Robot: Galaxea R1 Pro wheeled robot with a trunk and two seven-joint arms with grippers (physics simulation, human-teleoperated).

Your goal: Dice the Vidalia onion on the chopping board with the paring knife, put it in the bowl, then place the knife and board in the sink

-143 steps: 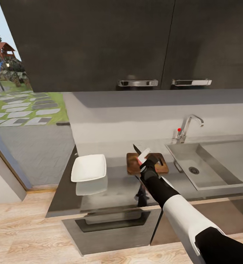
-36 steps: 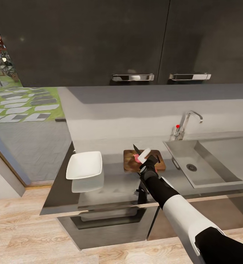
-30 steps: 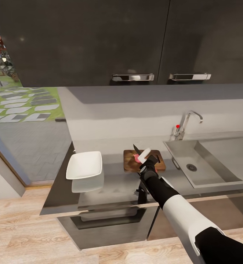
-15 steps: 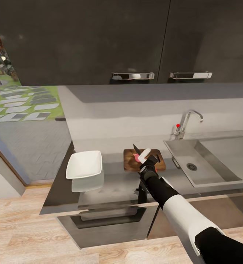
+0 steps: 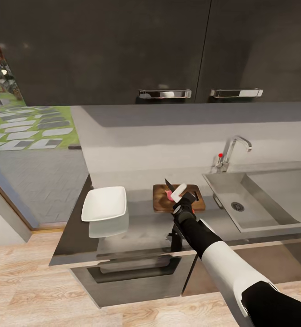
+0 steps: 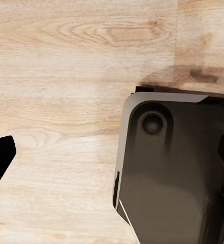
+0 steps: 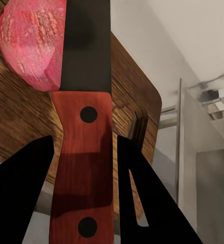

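Two dark fingers (image 7: 18,198) of the right gripper (image 5: 183,203) pinch the paring knife (image 7: 84,152) by its orange-red handle, its blade running lengthwise away from the wrist toward the back wall, over the Vidalia onion (image 7: 33,43) on the chopping board (image 5: 162,203). Board and onion sit mid-countertop (image 5: 146,231), with bare worktop between the bowl (image 5: 104,204) to the left and the sink (image 5: 255,200) to the right. Whether the left gripper is spread or pressed together cannot be told.
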